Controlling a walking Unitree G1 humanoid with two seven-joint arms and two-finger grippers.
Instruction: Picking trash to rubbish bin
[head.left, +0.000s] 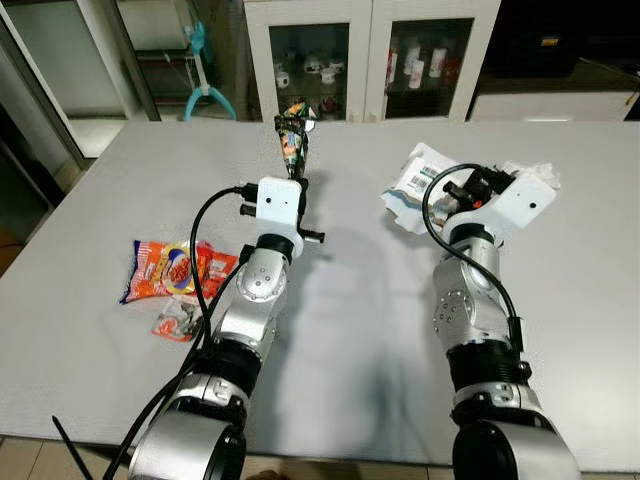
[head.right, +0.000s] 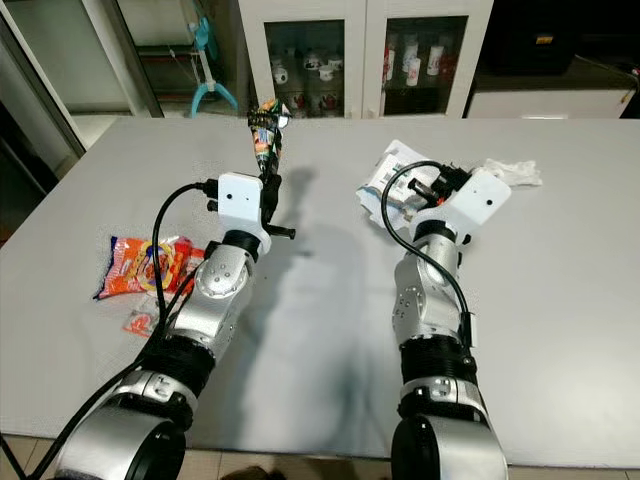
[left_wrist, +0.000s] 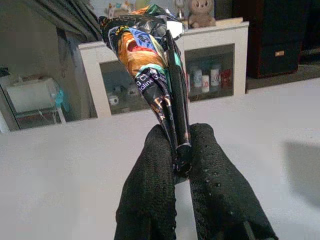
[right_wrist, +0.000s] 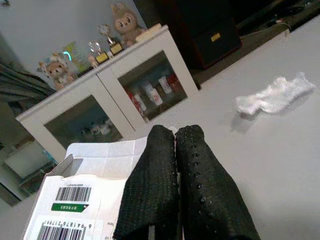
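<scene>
Reaching fwd over the grey table (head.left: 90, 180), both my arms stretched out. Head view: left gripper (head.left: 296, 170) holds a crumpled colourful wrapper (head.left: 291, 130) upright; right gripper (head.left: 462, 186) at the white carton (head.left: 418, 180). Left wrist: fingers (left_wrist: 150, 200) pinch wrapper's base. Right wrist: fingers (right_wrist: 155, 190) pressed together on the carton's flap, white tissue (right_wrist: 275, 95) well apart.

Head stereo pair looks forward and down over the grey table (head.left: 90, 180), toward the white glass-door cabinet (head.left: 360, 60). Both eyes share that scene, slightly offset. Each wrist camera sits close behind its tool, sighting along black fingers (left_wrist: 150, 200) toward the same cabinet.
</scene>
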